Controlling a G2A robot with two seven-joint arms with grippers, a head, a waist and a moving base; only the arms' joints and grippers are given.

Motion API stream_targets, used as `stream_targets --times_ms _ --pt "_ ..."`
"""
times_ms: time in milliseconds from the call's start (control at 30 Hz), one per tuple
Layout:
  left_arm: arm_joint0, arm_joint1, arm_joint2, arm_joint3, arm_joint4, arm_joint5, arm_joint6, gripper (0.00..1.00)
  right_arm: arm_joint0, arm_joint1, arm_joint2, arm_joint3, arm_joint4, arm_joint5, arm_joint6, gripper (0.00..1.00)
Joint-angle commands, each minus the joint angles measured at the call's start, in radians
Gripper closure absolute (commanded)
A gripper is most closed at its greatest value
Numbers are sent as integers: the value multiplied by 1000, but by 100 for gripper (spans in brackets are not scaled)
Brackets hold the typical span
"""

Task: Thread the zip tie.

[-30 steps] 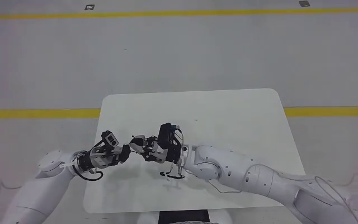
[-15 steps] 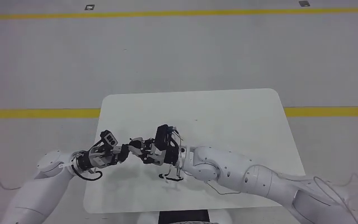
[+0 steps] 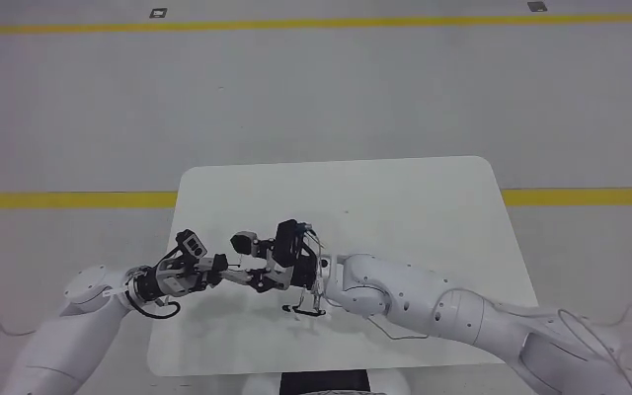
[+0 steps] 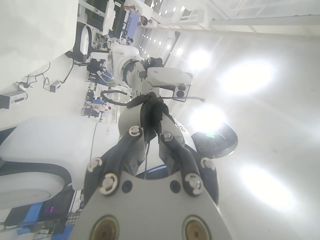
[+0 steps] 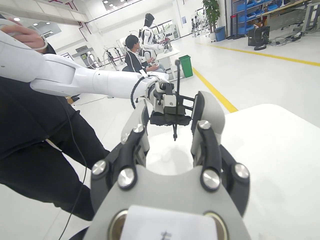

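A thin black zip tie [image 5: 176,93] stands upright in the right wrist view, and my left gripper [image 5: 170,119] is shut on its lower part with black pads. Its head is at the top and its tail pokes out below the pads. My right gripper [image 5: 173,107] is open, its white fingers [image 5: 208,111] standing on either side of the left gripper's tip without touching the tie. In the top view the left gripper [image 3: 217,266] and right gripper [image 3: 249,257] meet over the table's front left. The left wrist view has my left gripper [image 4: 150,108] shut, with the tie [image 4: 190,98] sticking out sideways.
The white table [image 3: 415,197] stretches far and to the right of the grippers. A small black piece hangs over it from the right hand. The table's left edge is close to the left gripper.
The right gripper's fingers have spread apart and it has let go of the zip tie. The left gripper has stayed in place, still holding the tie.
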Motion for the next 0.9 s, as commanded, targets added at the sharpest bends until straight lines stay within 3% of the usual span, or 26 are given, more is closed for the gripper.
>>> stream_targets --times_ms 0,200,400,733,867 --pt "0 0 0 2 -2 -2 0 100 4 6 3 -8 -5 0 6 0" --pt "-1 -4 -10 12 -19 -22 3 100 1 38 37 -26 -61 0 11 0" --pt "3 -10 -23 0 -71 -43 0 100 -45 77 96 -54 -120 0 21 0" --pt "3 -10 -22 -1 -69 -43 6 100 -46 78 101 -52 -124 2 26 0" --pt "-5 -20 -8 -16 -93 -70 32 100 -68 75 123 -55 -101 0 23 0"
